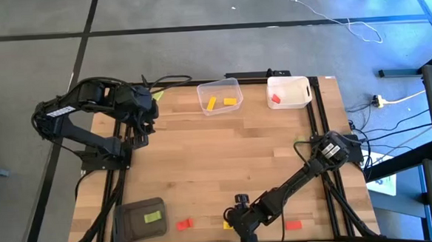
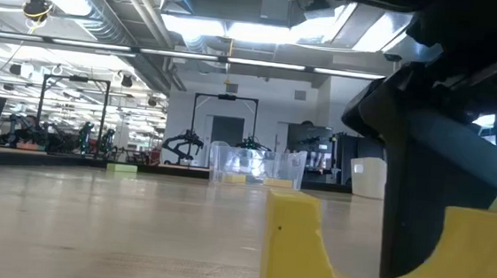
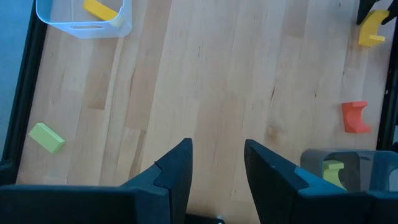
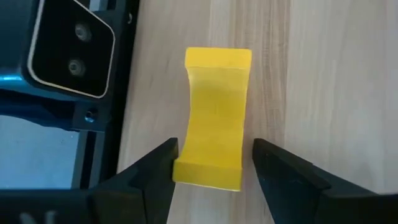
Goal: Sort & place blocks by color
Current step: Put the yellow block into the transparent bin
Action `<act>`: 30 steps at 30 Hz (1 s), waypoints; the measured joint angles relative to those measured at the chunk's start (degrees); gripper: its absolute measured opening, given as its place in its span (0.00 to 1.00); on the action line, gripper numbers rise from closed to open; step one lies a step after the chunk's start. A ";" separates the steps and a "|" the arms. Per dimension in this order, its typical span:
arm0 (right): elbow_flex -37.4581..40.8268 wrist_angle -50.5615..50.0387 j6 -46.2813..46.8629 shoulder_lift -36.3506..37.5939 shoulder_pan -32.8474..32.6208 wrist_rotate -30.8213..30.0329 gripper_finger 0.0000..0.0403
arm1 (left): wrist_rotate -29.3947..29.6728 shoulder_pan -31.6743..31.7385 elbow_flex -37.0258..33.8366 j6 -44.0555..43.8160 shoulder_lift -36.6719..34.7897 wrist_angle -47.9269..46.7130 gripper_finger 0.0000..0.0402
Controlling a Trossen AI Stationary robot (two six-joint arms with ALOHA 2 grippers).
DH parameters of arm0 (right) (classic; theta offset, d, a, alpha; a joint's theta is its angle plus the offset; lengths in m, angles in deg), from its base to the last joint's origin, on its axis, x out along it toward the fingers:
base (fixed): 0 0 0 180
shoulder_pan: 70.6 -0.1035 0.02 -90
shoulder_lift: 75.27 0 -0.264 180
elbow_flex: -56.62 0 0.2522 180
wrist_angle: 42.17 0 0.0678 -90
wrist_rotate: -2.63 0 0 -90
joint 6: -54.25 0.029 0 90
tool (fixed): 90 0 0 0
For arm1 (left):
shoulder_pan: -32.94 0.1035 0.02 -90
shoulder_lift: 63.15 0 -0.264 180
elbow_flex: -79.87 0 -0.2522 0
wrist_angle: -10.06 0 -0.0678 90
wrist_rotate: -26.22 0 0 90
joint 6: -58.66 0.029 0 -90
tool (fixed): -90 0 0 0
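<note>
Blocks, by location:
- two yellow blocks [image 1: 221, 102] lie flat inside the clear bin [image 1: 220, 95]
- red block [image 1: 275, 98] lies in the white bin [image 1: 288, 91]
- green block [image 1: 153, 215] sits in the dark grey bin [image 1: 139, 220]
- loose on the table's near edge: red block [image 1: 183, 224], red block [image 1: 293, 224]
- yellow arch-shaped block [image 4: 214, 118], lying flat
- green block [image 3: 46, 137] lies loose near the far-left corner

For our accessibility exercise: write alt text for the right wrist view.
The right gripper hangs open over a yellow block lying on the wooden table, one finger on each side of it. A dark camera mount sits at the table's edge.
</note>
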 joint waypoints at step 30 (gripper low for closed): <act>-6.92 -9.24 6.00 -1.08 8.53 -5.12 0.33 | 0.03 -0.01 0.00 -0.04 0.01 0.00 0.34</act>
